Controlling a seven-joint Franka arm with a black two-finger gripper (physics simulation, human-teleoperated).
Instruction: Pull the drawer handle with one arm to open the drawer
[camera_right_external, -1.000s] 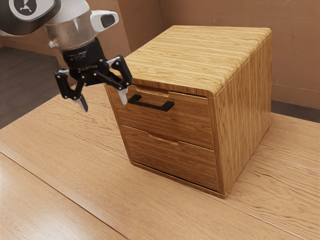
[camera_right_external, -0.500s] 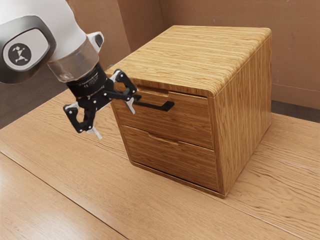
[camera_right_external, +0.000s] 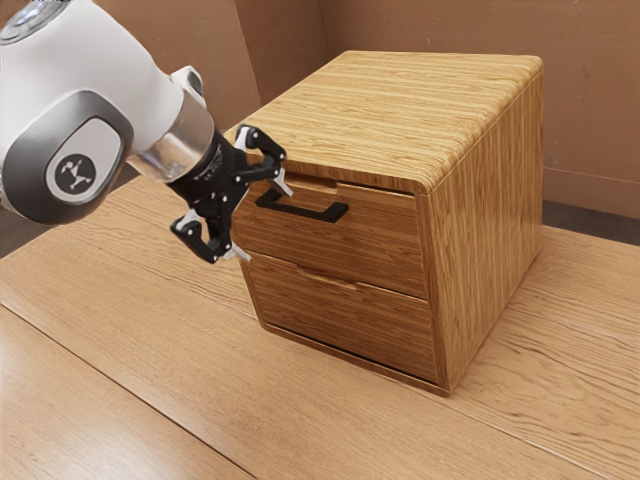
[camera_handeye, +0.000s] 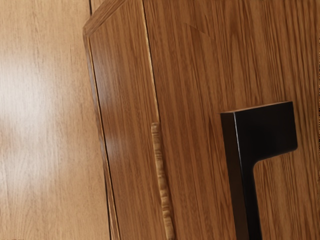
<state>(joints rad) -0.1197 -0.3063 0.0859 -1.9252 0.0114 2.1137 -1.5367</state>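
The drawer handle (camera_right_external: 300, 208), a black bar, is sitting across the upper part of the top drawer (camera_right_external: 350, 245) of a wooden two-drawer cabinet (camera_right_external: 400, 110). That drawer is looking shut, its front lying level with the lower drawer (camera_right_external: 340, 315) beneath it. The cabinet is standing on a wood-grain surface (camera_right_external: 150, 380), a little toward 3 o'clock from the middle of the exterior view.

The white arm (camera_right_external: 90, 130) is reaching in from 10 o'clock, and the claw (camera_right_external: 260, 220) is hanging at the handle's 9 o'clock end, right against the cabinet's front corner. Its fingers are spreading wide, gripping nothing. The upper finger (camera_right_external: 278, 180) is sitting just above the handle's 9 o'clock end. Whether it is touching the bar I cannot tell. The lower finger (camera_right_external: 236, 254) is pointing down at about 7 o'clock from the handle, near the seam between the two drawers.

From the wrist view, one squared end of the handle (camera_handeye: 260, 132) is showing close up, standing off the drawer front. A pale wooden lip (camera_handeye: 161, 175) on the lower drawer is running alongside it, and the surface is lying beyond the cabinet's edge.
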